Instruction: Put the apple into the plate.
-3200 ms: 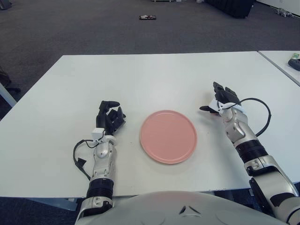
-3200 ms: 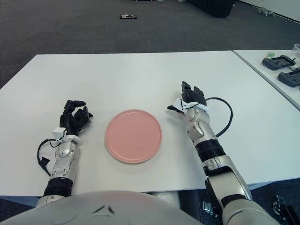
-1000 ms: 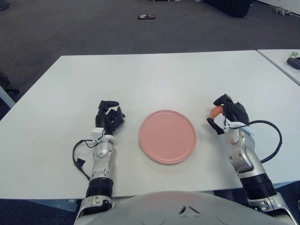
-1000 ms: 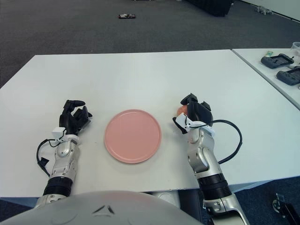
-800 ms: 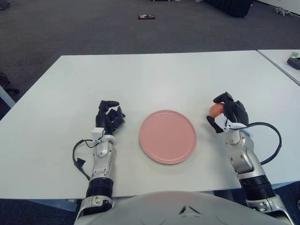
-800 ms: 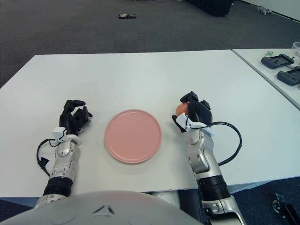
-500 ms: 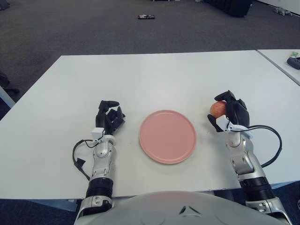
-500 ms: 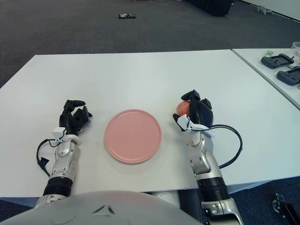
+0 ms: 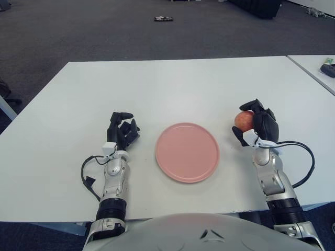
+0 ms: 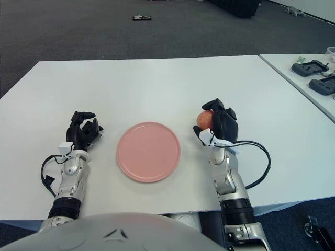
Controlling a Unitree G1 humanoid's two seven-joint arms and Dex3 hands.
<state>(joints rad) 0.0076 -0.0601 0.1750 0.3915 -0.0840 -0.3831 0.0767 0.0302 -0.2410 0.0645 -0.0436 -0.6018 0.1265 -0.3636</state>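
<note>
Apple (image 9: 243, 121) is gripped by right hand (image 9: 260, 128), just right of plate (image 9: 187, 152). Left hand (image 9: 121, 133) is seen left of plate, fingers curled, empty. Both controllers are shown only in right eye view.

Both head eyes look down at the same table (image 9: 172, 83).

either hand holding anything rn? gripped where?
Right hand holds the apple, fingers wrapped over its top and right side, beside the plate. Left hand, left of the plate, holds nothing.
</note>
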